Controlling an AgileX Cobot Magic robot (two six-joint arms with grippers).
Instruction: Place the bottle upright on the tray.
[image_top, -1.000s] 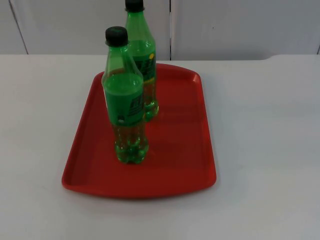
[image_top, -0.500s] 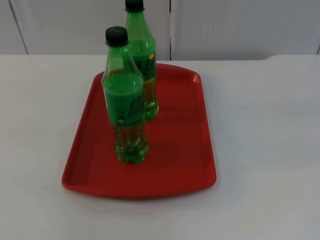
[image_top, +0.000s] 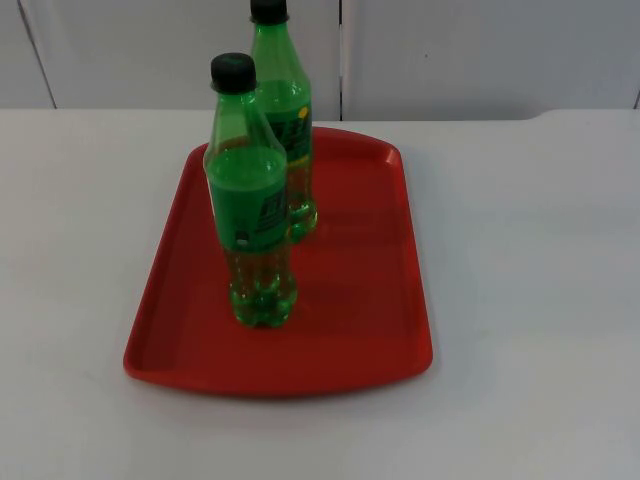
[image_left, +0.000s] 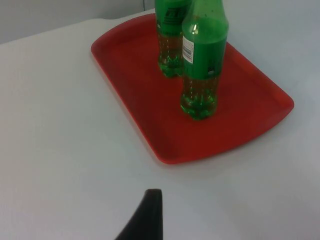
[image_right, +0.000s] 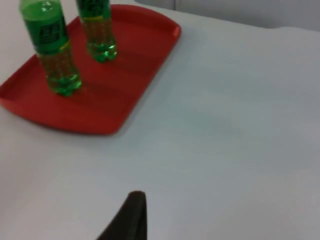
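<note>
Two bottles (image_top: 250, 215) upright on tray (image_top: 360, 300) (far cap cropped).

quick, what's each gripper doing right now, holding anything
Left gripper: back over bare table, off the red tray, holding nothing; open or shut cannot be told.
Right gripper: likewise over bare table, holding nothing; cannot be told.

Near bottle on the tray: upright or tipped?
Upright: the near green bottle stands on its base on the red tray, black cap on top.
</note>
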